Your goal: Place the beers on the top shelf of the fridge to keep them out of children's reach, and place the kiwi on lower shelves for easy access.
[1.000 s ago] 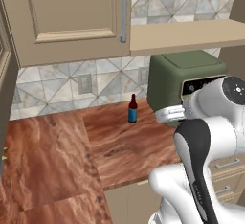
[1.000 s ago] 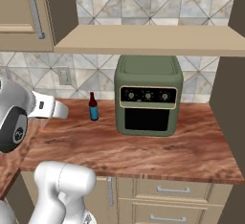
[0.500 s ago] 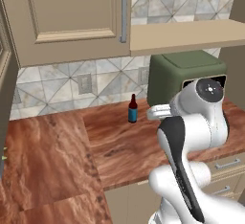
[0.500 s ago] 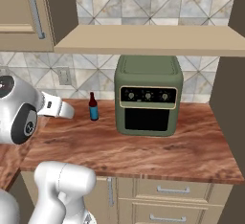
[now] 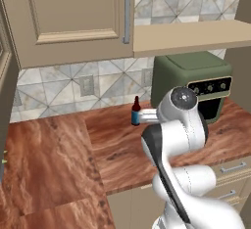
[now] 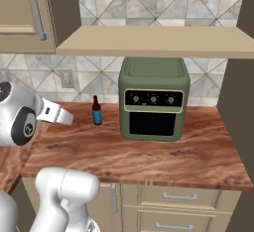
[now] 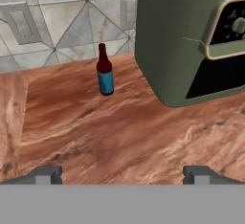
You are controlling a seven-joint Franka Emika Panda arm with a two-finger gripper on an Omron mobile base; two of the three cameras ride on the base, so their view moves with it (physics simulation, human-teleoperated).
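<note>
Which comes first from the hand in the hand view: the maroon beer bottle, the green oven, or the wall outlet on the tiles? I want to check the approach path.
1. Oven: right side, its lower front corner comes nearest the open hand.
2. Maroon beer bottle: upright on the counter, ahead and left of the oven.
3. Wall outlet: on the backsplash, upper left, farthest.

text: none readable | bottle label: plain blue | oven knobs: marks too small to read
</note>
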